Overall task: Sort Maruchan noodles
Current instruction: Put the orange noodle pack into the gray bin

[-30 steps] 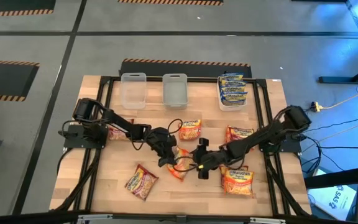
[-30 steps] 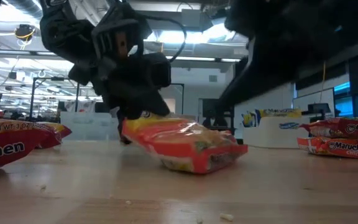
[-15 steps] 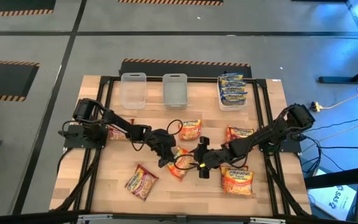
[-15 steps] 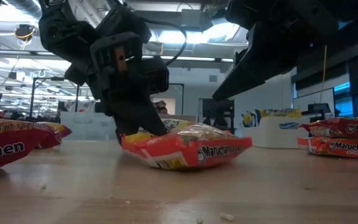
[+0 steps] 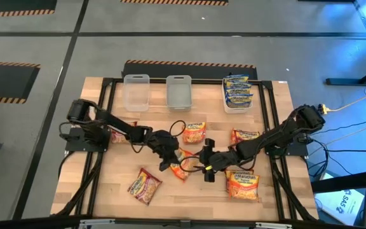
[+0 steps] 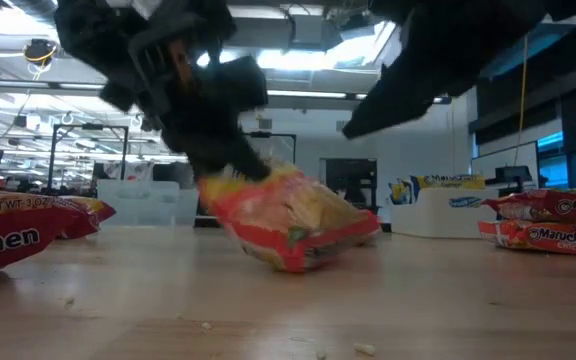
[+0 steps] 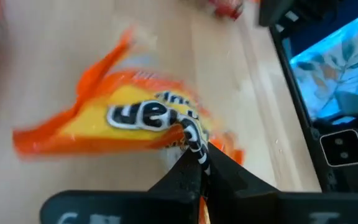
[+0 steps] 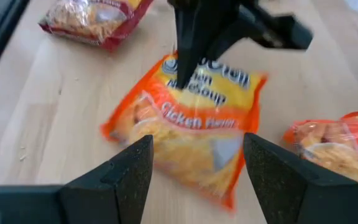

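Observation:
An orange Maruchan noodle packet [image 5: 182,167] lies tilted at the table's middle, and my left gripper [image 7: 198,163] is shut on it from the left. My right gripper [image 8: 197,177] stands open just right of it [image 5: 207,168], a finger on each side of its near end, with no touch that I can see. Other packets lie flat on the table: orange ones [image 5: 194,132] [image 5: 244,137] [image 5: 242,184] and a red-brown one [image 5: 144,186]. Blue-and-yellow packets fill a tub [image 5: 237,92] at the far right. My left gripper pinches the packet's edge [image 7: 188,134] between its two shut fingers, at the end toward the table's left. The fingers slant down at it from the left and far side. The held end [image 6: 223,192] is lifted, and the opposite end [image 6: 290,262] rests on the table.
Two clear tubs [image 5: 136,92] [image 5: 178,91] stand along the far edge. Another packet [image 5: 121,135] shows partly under my left arm. Bare wood lies near the front edge, between the red-brown packet and the right-hand orange one.
My left gripper has shut on the orange packet's left end and gone up a little. That end has lifted, so the packet now stands tilted, while its other end stays on the table.

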Robot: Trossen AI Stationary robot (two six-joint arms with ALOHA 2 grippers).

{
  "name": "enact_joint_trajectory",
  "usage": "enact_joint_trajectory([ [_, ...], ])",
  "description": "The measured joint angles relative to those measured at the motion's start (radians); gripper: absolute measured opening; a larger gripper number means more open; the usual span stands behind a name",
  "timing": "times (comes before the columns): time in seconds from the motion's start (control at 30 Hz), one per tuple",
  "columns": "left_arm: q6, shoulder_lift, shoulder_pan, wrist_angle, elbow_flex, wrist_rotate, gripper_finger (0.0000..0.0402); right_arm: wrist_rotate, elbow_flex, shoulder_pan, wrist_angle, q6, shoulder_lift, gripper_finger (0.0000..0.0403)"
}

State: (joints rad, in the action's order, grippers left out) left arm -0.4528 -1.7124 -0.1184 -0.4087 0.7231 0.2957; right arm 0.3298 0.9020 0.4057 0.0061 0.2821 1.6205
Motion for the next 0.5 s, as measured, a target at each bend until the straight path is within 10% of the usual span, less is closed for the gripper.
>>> enact_joint_trajectory([
  [0.5, 0.484, 0.228, -0.145, 0.215, 0.001, -0.227, 0.0, -0.01, 0.0, -0.065, 0.048, 0.008, -0.03, 0.0244],
])
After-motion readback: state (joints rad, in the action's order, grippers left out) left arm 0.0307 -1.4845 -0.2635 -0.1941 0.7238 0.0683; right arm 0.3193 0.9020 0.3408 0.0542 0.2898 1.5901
